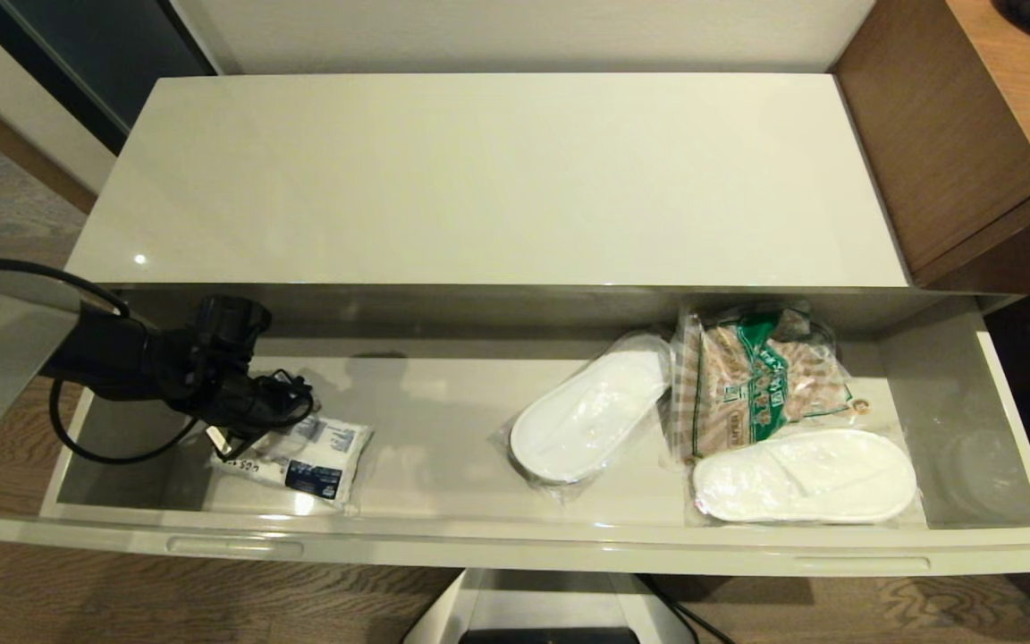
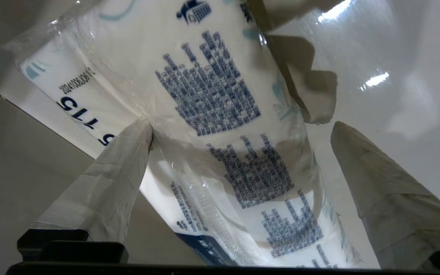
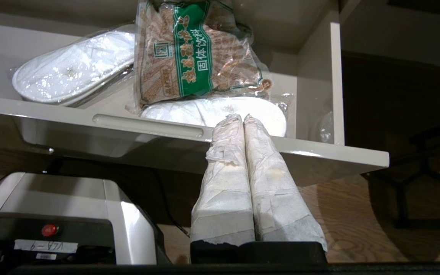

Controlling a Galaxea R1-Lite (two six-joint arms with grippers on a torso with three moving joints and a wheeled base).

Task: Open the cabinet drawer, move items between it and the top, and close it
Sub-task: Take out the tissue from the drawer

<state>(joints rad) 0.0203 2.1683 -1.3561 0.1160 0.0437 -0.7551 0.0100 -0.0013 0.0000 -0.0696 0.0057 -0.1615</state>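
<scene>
**Now: left gripper over packet in open drawer**

L gripper (image 2: 239,126), fingers spread wide, straddles small white plastic packet w/ blue-grey print (image 1: 305,452); one fingertip (image 2: 138,131) touches its wrap. Packet lies at left end of wide glossy grey-beige drawer (image 1: 515,541). R gripper (image 3: 243,120), fingers pressed together, empty, hangs below drawer front.

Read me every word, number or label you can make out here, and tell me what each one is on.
"固体饮料": green band of the clear plastic bag in the cabinet drawer.
"2024" and more digits, partly legible: date stamp on the white packet between the left end effector fingers.
Packet's dense blue print: too small.
Robot base sticker: unreadable.
</scene>
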